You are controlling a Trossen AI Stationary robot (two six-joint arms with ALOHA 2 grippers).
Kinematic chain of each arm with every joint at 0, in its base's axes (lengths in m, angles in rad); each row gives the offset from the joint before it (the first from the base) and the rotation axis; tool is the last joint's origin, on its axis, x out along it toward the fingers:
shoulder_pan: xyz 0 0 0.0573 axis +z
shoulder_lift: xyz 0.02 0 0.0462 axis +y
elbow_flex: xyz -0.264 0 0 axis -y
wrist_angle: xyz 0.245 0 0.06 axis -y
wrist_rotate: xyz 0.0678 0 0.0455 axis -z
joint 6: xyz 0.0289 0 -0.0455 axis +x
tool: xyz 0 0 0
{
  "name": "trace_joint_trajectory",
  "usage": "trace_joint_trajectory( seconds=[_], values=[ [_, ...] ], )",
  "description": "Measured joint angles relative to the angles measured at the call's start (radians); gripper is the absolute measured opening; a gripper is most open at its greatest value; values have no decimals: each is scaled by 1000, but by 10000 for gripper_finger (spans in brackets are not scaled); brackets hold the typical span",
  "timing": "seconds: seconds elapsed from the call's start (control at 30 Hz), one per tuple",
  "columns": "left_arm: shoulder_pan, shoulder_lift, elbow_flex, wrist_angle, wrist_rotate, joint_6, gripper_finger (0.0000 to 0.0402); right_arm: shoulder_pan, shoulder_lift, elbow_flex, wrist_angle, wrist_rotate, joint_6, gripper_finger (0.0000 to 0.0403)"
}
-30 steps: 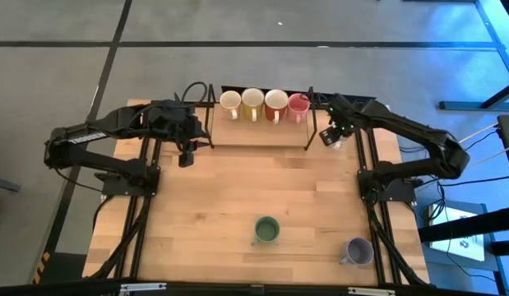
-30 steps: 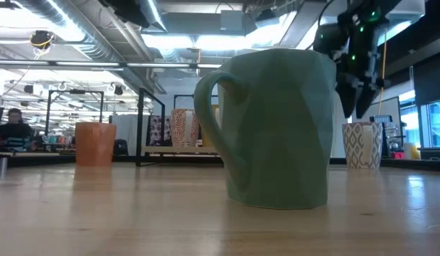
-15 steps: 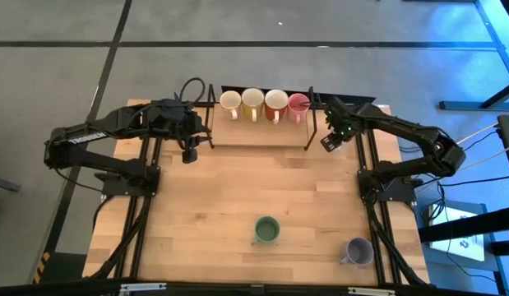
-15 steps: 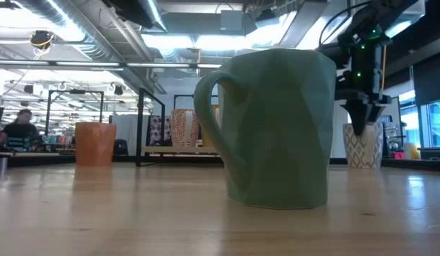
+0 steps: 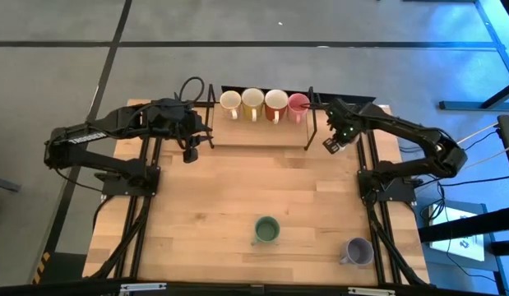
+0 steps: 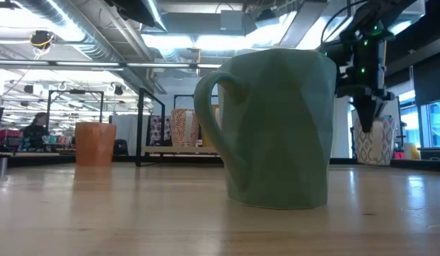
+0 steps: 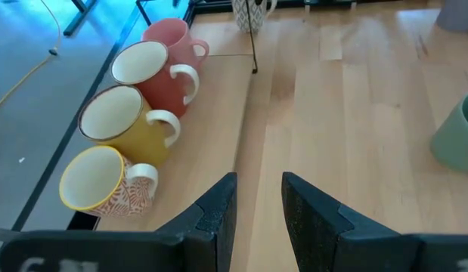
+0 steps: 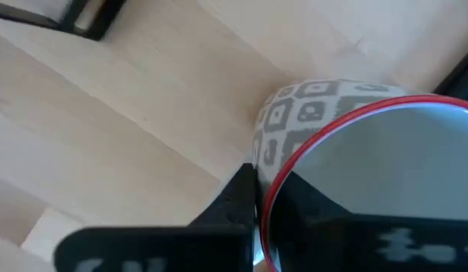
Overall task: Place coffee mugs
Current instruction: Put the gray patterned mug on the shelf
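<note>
Right now I am starting to lift the patterned mug with my right gripper (image 8: 256,208) at the far right of the table, just outside the rack post. The relation that matters is fingers to rim: in my right wrist view the red-edged rim is sitting between my two dark fingers, one finger (image 8: 237,200) outside the wall and the other apparently inside the mouth, so I am straddling the wall with my jaws closed and pinching it. The mug is standing upright, its mouth facing up at me, and my right arm is clearly the nearer one.

My left gripper (image 7: 258,208) is waiting at the far left, fingers slightly apart and holding nothing, looking along the row of mugs (image 5: 264,104) lined up on the low shelf (image 5: 238,131). The green mug (image 5: 266,229) and the lavender mug (image 5: 358,251) are standing apart on the near part of the wooden table (image 5: 229,189).

In my judgement, lifting the mug clear of the table is what comes next. The room behind is a lit workshop where a person (image 6: 36,128) is sitting.
</note>
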Motion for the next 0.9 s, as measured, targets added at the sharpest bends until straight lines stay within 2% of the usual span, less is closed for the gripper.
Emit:
trace_joint_trajectory(
  seconds=[0.1, 0.23, 0.47, 0.67, 0.9],
  values=[
    [0, 0, 0, 0, 0, 0, 100, 10, -33, 45, -67, -25, 24, 13],
    [0, 0, 0, 0, 0, 1, 100, 95, -91, 111, -173, -40, 78, 8],
    [0, 0, 0, 0, 0, 8, 100, 373, -120, 212, -196, -133, 231, 5],
    [0, 0, 0, -1, 0, 9, 100, 615, -86, 280, -151, -125, 345, 6],
    [0, 0, 0, -1, 0, 10, 100, 726, 43, 387, -75, -48, 367, 6]
  ],
)
